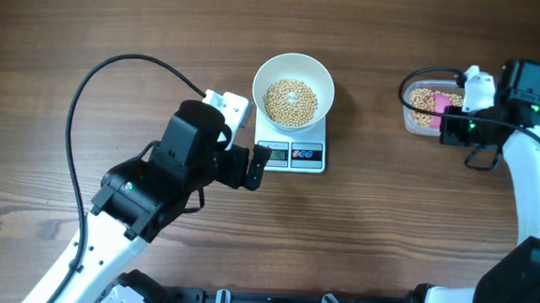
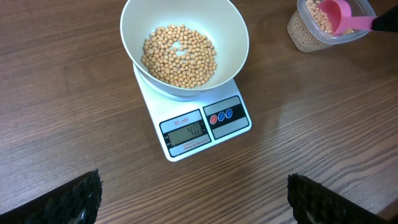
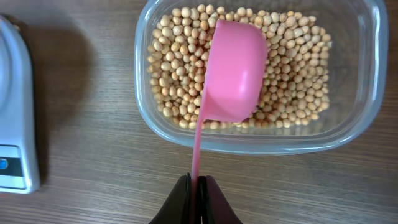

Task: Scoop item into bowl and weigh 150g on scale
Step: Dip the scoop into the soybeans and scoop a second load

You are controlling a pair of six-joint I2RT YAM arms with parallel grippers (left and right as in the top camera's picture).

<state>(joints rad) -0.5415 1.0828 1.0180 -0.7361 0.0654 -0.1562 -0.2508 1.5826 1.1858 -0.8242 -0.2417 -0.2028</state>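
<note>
"Beans (image 1: 292, 101): where do they lie?"

"Most of those in view form a shallow heap in the white bowl (image 1: 259, 83), at the upper middle of the overhead frame. The bowl stands on the scale (image 1: 289, 141), covering all but its front strip, where the display (image 2: 186, 130) and the buttons face the lower edge of the picture. Digits are lit, though too blurred to read with certainty."

"And the others?"

"They fill the clear tub (image 3: 280, 146) at the upper right of the overhead frame, well apart from the scale, on the wooden table (image 1: 90, 28)."

"What does the right gripper (image 3: 198, 183) do?"

"It is clenched on the thin handle of the pink scoop (image 3: 233, 68). In the right wrist view the handle runs up from the pinched fingers, crosses the tub's near rim, and the scoop's head sits over the beans in the middle of the tub. Whether the head carries any beans cannot be told."

"And the left gripper (image 2: 194, 186)?"

"Released, jaws spread wide and holding nothing. Its two dark fingers show only at the lower corners of the left wrist view, with bare table between them. It hangs just beside the scale's front left corner in the overhead frame, touching neither scale nor bowl."
</note>
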